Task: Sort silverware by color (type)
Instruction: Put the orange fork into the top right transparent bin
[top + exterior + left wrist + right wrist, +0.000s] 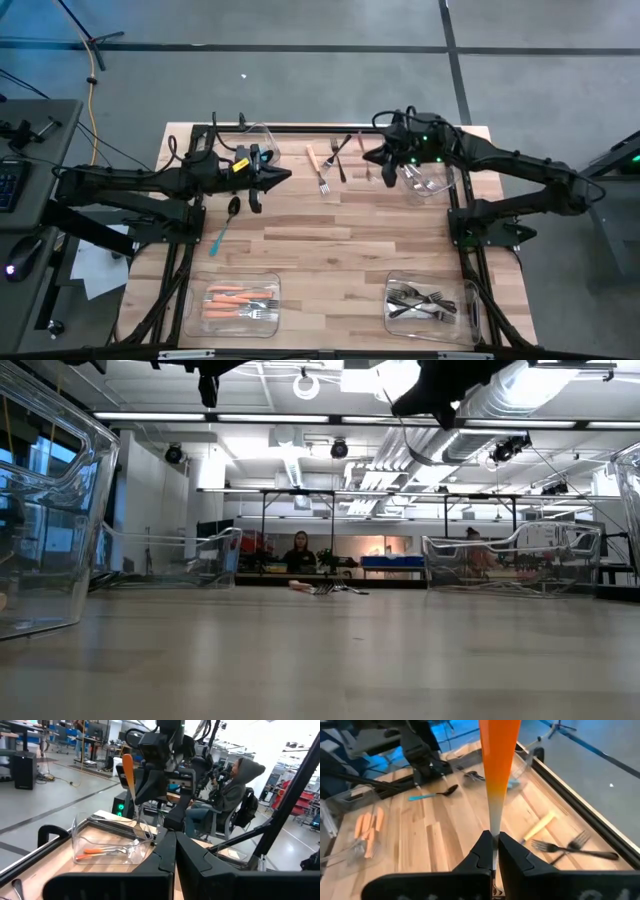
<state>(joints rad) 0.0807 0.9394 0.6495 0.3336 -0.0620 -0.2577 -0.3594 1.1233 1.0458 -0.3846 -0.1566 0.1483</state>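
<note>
Smooth tapered orange handle (499,765) in R gripper (494,851).

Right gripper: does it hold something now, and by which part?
Yes. The right gripper is shut on an orange-handled utensil, pinching its pale metal shank below the handle. The working end hangs below the gripper. The left gripper is shut and holds nothing.

Grey concrete floor (320,85) spreads around the wooden table (330,250), crossed by dark lines. Across the room, bright ceiling lights (300,422) glare over pale ducts (520,405). A person (299,550) sits far back at a bench, and another in a grey hoodie (231,790) sits on a chair near red shelving (290,790)
</note>
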